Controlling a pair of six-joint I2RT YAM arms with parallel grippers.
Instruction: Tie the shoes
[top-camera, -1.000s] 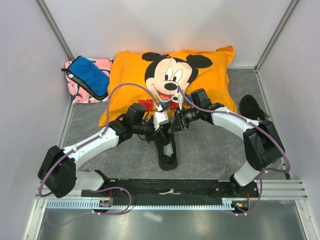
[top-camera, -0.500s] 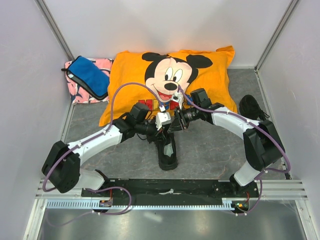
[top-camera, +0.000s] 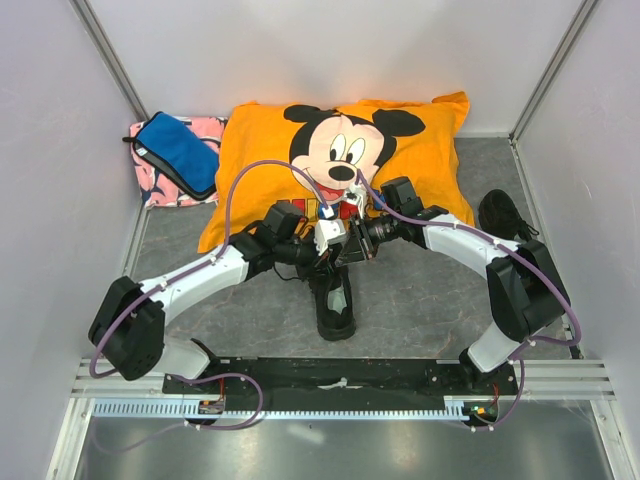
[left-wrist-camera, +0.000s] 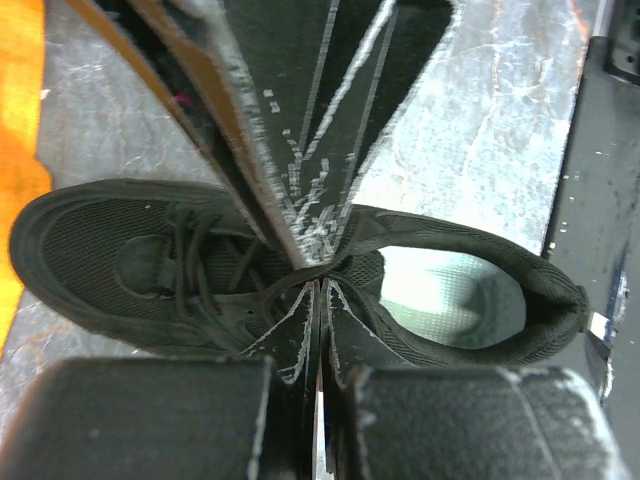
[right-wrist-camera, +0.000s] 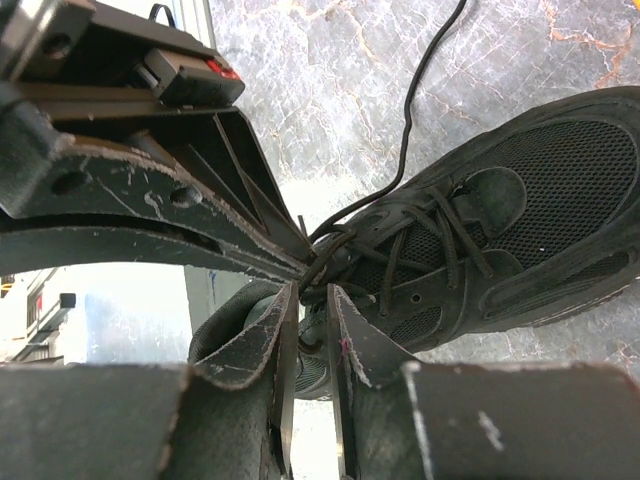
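One shoe (top-camera: 336, 308) lies mid table (top-camera: 430, 300), nr the near edge, heel toward the arms. The other shoe (top-camera: 503, 214) waits by the right edge. No pincer is near it.

L pincer (left-wrist-camera: 318, 285) is squeezed flat, and it looks like it pinches a lace (right-wrist-camera: 405, 150) right over the tongue. R pincer (right-wrist-camera: 310, 292) has its jaws a small bit apart, tip to tip w/ the L one. I can't tell if any lace is in the gap.

Step now, I think: R grabs its own bit of lace.
- Get just 1 string in, not the tongue or shoe rim.
- Squeeze all the way b4 pulling.
- L should keep tight.
- Pull slow & low, out to the sides. The shoe looks light & may slide or lift.
- Tips are v close, so don't bump.
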